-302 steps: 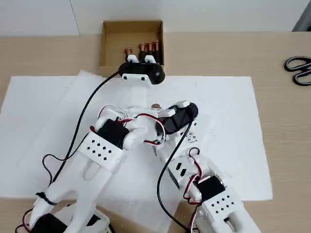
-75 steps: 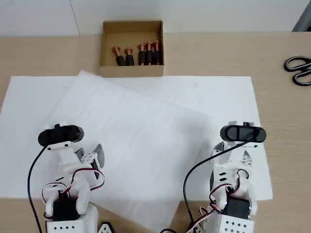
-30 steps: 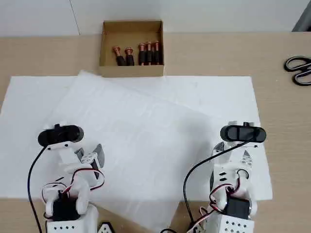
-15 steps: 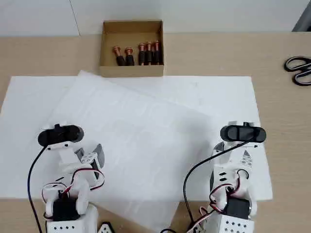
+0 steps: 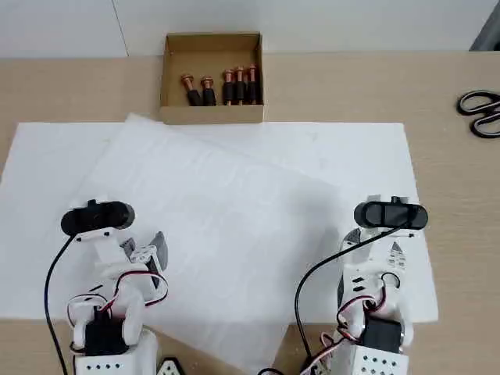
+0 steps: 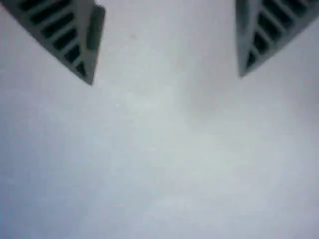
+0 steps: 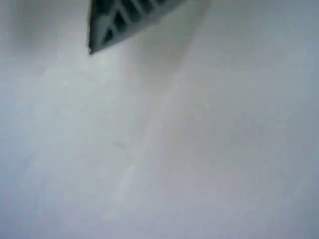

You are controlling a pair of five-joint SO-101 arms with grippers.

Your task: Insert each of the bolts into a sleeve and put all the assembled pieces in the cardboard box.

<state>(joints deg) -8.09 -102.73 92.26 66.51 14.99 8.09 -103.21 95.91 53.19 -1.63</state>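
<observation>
1. High view, against ten seconds back: both arms were stretched out over the paper (image 5: 234, 211), one hand right over the cardboard box (image 5: 211, 114). Now both are folded back at the near edge of the counter (image 5: 351, 86), with the left hand (image 5: 144, 248) and right hand (image 5: 373, 244) parked well apart from each other.
2. Across the last couple of seconds nothing shifts. Arms and box contents match frame for frame.
3. Left hand: in the left wrist view its fingers (image 6: 79, 55) are spread wide, with nothing between them and bare paper beneath.
4. Right hand: I cannot tell whether it is spread or pressed together. Its wrist view looks onto bare paper close beneath.
5. Task's things: five assembled pieces (image 5: 228, 87) lie side by side inside the box, each a copper bolt (image 5: 187, 80) seated in a black sleeve (image 5: 193, 97). The box is far ahead of the left hand, offset a little toward the right hand's side. Three pieces are packed tight; two lie slightly apart from them. Ten seconds back the hovering hand hid part of this row.
6. Judgement: every bolt and sleeve you can find is joined and boxed, so the task reads as finished and the pull-back looks like homing. You likely have nothing left to pick.
7. Scissors (image 5: 480, 112) lie far ahead of the right hand on its outer side, in the same spot as before.
</observation>
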